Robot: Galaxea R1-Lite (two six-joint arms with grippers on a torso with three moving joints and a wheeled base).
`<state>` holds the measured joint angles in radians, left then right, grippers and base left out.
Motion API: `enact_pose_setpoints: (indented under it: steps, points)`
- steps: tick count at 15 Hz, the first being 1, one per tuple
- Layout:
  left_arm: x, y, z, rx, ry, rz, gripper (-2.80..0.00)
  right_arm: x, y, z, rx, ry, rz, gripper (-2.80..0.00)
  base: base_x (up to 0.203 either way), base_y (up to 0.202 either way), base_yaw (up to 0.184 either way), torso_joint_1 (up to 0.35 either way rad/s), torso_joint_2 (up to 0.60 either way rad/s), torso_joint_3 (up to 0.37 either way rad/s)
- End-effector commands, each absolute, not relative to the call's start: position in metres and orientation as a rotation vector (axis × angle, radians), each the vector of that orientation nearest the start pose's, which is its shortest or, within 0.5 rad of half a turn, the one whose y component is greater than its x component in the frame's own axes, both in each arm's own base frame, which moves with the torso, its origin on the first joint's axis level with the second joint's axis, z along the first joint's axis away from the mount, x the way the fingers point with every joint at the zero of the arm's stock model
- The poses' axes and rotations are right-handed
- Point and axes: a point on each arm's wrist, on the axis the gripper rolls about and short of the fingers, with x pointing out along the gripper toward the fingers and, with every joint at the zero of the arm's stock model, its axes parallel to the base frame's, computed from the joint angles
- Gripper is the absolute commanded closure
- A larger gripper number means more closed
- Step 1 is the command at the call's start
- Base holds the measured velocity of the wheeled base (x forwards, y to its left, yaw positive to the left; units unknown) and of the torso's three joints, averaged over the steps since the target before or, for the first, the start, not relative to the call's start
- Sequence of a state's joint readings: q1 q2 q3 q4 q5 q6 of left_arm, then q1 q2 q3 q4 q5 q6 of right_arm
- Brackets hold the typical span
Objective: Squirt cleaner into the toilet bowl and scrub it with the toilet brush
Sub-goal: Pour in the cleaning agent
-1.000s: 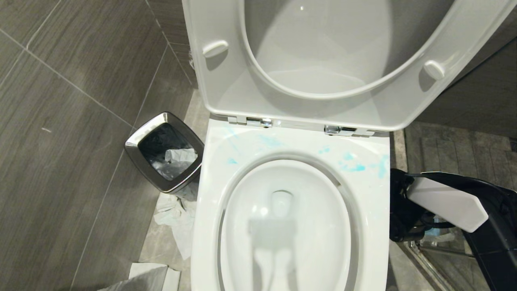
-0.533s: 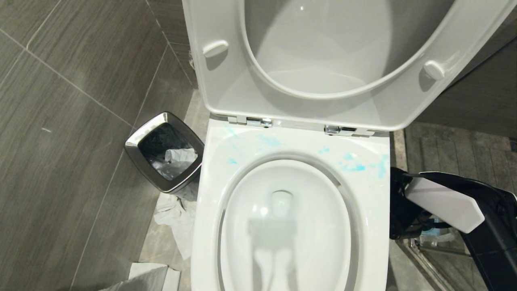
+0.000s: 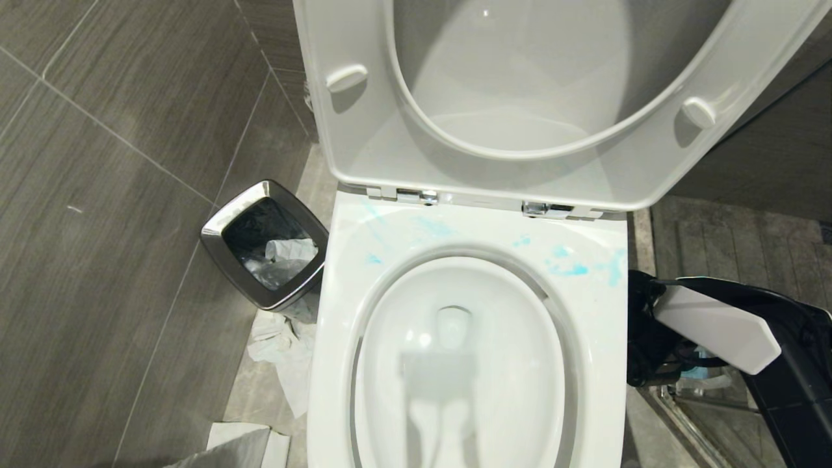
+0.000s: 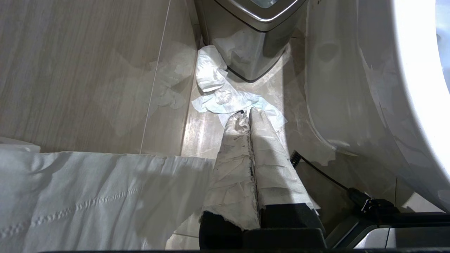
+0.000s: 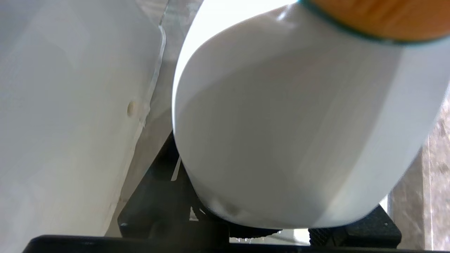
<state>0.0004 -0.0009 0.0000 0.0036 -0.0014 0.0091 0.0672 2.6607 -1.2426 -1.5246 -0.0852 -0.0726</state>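
Observation:
The toilet bowl (image 3: 338, 312) is open, with seat and lid (image 3: 364, 130) raised and blue smears (image 3: 572, 268) on its back rim. My right gripper (image 3: 647, 341) is low beside the bowl's right side. In the right wrist view the cleaner (image 5: 281, 123), a white bottle with an orange cap (image 5: 379, 17), fills the space between the black fingers (image 5: 355, 228), which are shut on its body. My left gripper (image 4: 246, 114) hangs shut over the floor left of the toilet, its fingers wrapped in paper and holding nothing. The toilet brush is out of view.
A steel-rimmed trash bin (image 3: 214, 237) stands against the wall left of the toilet. Crumpled tissue (image 3: 286, 351) lies on the floor beside it. More white paper (image 4: 88, 196) lies near the left gripper. A black cable (image 4: 323, 175) runs along the toilet base.

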Motion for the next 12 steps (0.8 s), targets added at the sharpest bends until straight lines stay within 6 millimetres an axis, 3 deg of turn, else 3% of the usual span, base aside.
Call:
enact_pose_setpoints:
  steps: [1, 3, 7, 12]
  points:
    - [-0.023, 0.0, 0.075, 0.011, 0.005, 0.0, 0.0, 0.459, 0.029, -0.015, -0.067, -0.07, -0.024, 0.0, 0.0, 0.0, 0.0, 0.0, 0.0, 0.0]
    - [-0.023, 0.0, 0.075, 0.011, 0.005, 0.0, 0.0, 0.45, 0.028, -0.011, -0.066, -0.042, -0.025, 0.0, 0.0, 0.0, 0.0, 0.0, 0.0, 0.0]
    - [-0.023, 0.0, 0.075, 0.009, 0.005, -0.001, 0.0, 0.428, 0.021, 0.025, -0.005, -0.053, -0.045, 0.0, 0.0, 0.0, 0.0, 0.0, 0.0, 0.0]
    - [-0.023, 0.0, 0.075, 0.009, 0.005, 0.0, 0.0, 0.378, 0.009, 0.09, 0.009, -0.1, -0.064, 0.0, 0.0, 0.0, 0.0, 0.0, 0.0, 0.0]
